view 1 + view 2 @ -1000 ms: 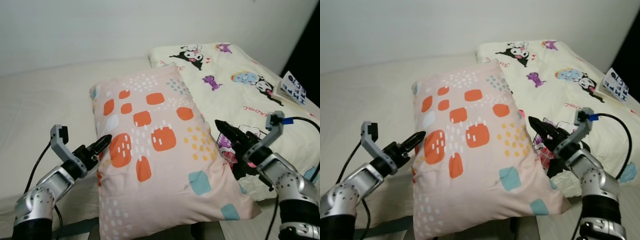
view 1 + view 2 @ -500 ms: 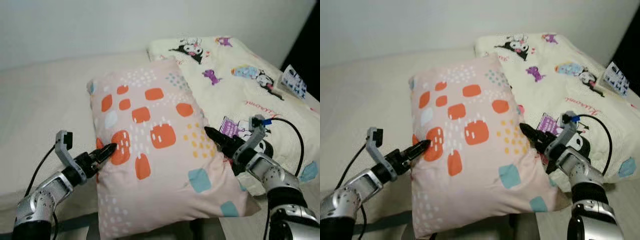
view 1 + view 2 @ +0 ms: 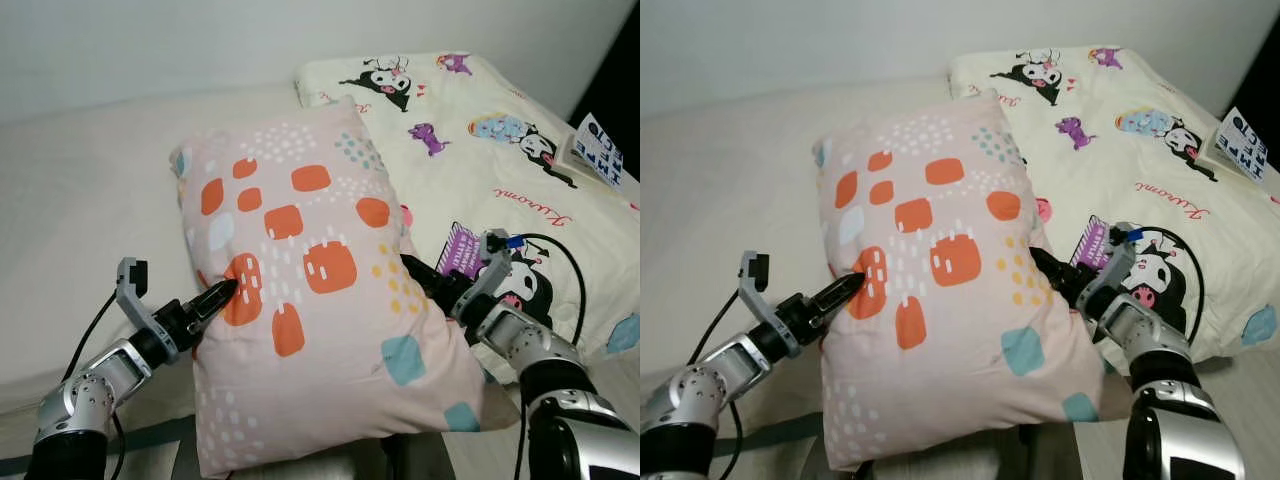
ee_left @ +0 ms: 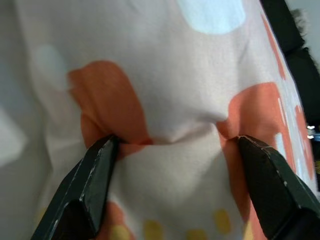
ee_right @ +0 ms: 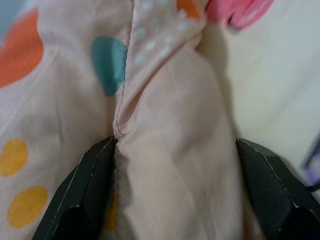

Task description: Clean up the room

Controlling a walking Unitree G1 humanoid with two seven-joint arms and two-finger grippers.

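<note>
A pink pillow with orange, yellow and teal patches lies at the near edge of the bed, one end towards me. My left gripper presses its tips into the pillow's left side by an orange patch. In the left wrist view its fingers stand spread, dug into the fabric with a bulge between them. My right gripper pushes against the pillow's right edge. In the right wrist view its fingers are spread either side of the pillow's seam. Both grippers are open.
A cream blanket with cartoon prints covers the right half of the bed, partly under the pillow. A printed booklet lies at the far right. The bare cream mattress stretches left, and a pale wall stands behind.
Both grippers have come inwards onto the pillow's sides, the right one moving left and lower along the blanket. The pillow has been squeezed a little narrower. The camera has shifted slightly.
</note>
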